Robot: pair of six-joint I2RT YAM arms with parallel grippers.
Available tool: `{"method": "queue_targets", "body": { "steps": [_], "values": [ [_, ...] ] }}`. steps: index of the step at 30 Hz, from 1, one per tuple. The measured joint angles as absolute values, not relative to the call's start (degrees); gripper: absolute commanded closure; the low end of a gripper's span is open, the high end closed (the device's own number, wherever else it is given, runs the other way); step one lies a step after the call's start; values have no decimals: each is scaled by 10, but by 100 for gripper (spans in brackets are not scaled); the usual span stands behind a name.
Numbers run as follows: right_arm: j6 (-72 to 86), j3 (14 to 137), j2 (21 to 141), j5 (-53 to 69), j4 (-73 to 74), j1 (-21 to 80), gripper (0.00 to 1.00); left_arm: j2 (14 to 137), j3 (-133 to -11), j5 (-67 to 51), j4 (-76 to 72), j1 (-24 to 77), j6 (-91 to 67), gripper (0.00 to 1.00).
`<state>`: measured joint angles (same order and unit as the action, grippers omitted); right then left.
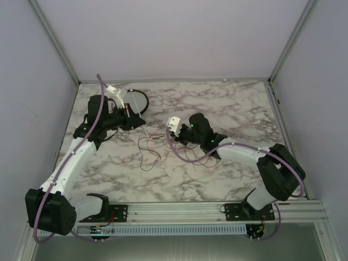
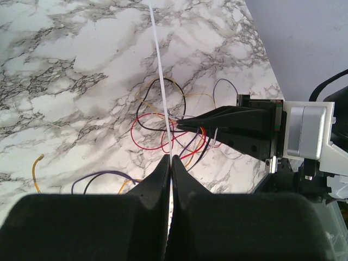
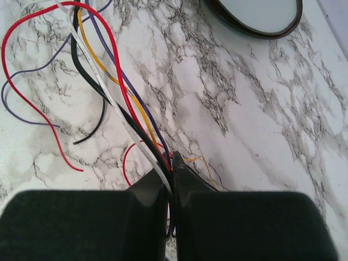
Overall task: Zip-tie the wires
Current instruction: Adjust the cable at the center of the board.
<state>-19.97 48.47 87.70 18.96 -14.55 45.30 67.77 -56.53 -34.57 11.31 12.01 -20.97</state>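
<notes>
**Top view**
- Counter (image 1: 217,109): marble.
- Wires (image 1: 149,148): loose tangle lying left of centre, between the ends of the two arms.
- Dish (image 1: 137,100): round, dark-rimmed, at the far left, just behind the end of the left arm (image 1: 81,152).
- Right arm (image 1: 239,149): reaches in from the right.

**Left wrist view**
- Left jaws: together, clamped on the zip tie (image 2: 161,81), a thin white strip running away over the tangle.
- Wires (image 2: 157,117): red, black, yellow and purple loops on the counter (image 2: 65,65), just beyond the jaw tips.
- Right jaws: come in from the right, closed on strands at the middle of the tangle.

**Right wrist view**
- Right jaws: together, clamped on the wires (image 3: 125,103), which fan out to the upper left.
- Dish (image 3: 255,19): at the top edge, well apart from the wires.
</notes>
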Motion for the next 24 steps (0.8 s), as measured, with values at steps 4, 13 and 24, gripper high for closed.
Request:
{"method": "queue_targets", "body": {
  "steps": [4, 13, 24],
  "values": [
    [-190, 485, 877, 193, -150, 453, 87, 678, -565, -347, 113, 120, -210, 100],
    [-164, 484, 873, 189, -169, 453, 52, 676, -565, -346, 107, 120, -220, 100],
    [-110, 432, 778, 196, -230, 437, 39, 673, -565, -344, 109, 120, -223, 100]
  ]
}}
